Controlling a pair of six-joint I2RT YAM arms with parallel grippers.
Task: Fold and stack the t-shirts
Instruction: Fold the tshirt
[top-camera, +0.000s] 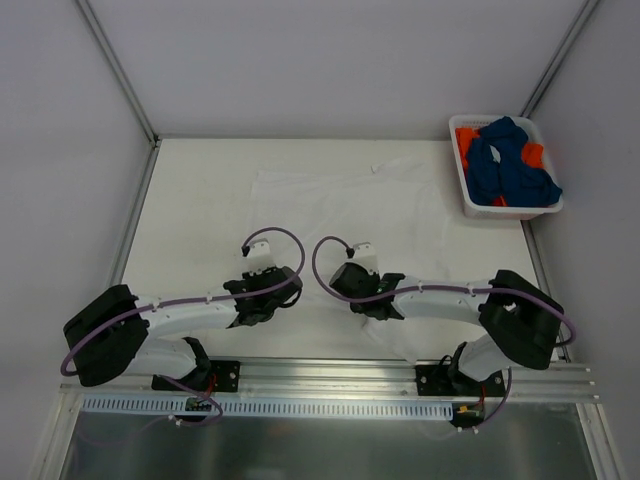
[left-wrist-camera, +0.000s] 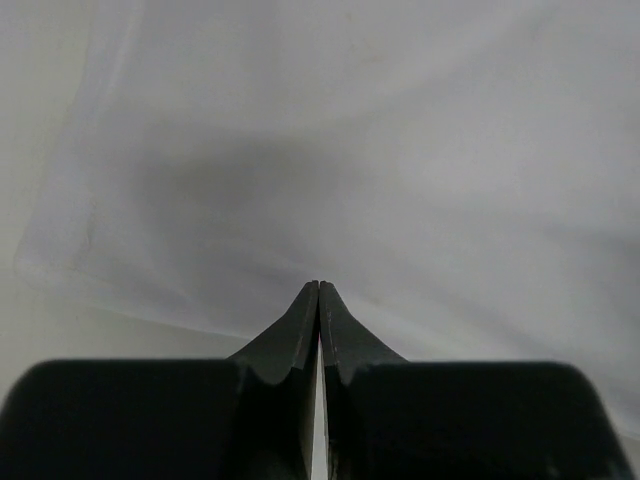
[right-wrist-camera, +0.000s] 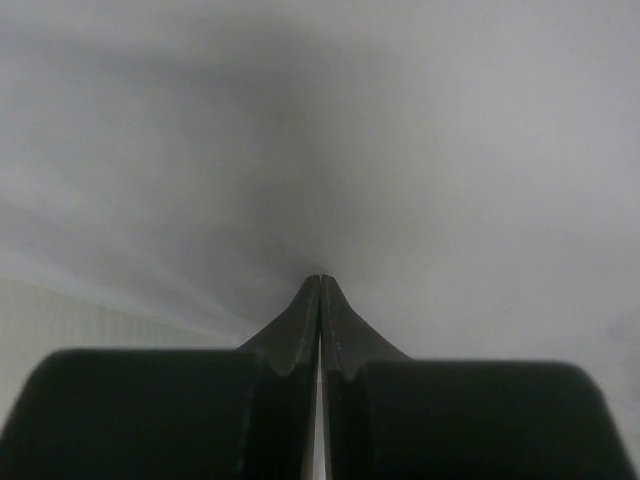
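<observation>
**Both tools shut over the white tee, rest of the laundry in the basket**

Surface: flat matte white worktop (top-camera: 200, 220). Plain grey walls (top-camera: 300, 60) on three sides. Bare aluminium frame posts (top-camera: 115, 65) run up from the far corners. An aluminium rail (top-camera: 330, 375) along the near edge carries both arm bases.

Counts:
- 2 arms, 2 tools, each with a looped purple cable (top-camera: 280, 235) at the wrist.
- 1 plain white short-sleeved cloth t-shirt (top-camera: 400, 215), spread flat and nearly worktop-coloured.
- 1 white plastic basket (top-camera: 512, 212).
- Dark blue cloth (top-camera: 510, 165) and bright orange cloth (top-camera: 465, 140) are bunched together in the basket. Can't tell how many shirts.

Left tool (top-camera: 262, 295): fingers pressed together, no gap, tips down at the white tee. The cloth fills the wrist view ahead of and to the right of the tool (left-wrist-camera: 319, 290). The shirt's edge runs off to the tool's left, with bare worktop beyond it.

Right tool (top-camera: 365, 290): same, fingers pressed together, tips (right-wrist-camera: 320, 283) at the cloth. White fabric lies ahead and on both sides, with a strip of bare worktop at its near left.

Can't tell whether either tool has a pinch of fabric between the tips.

The tools sit side by side, near each other, close to the tee's near hem. The basket is well apart, far ahead and to the right of the right tool, at the worktop's far right corner.
</observation>
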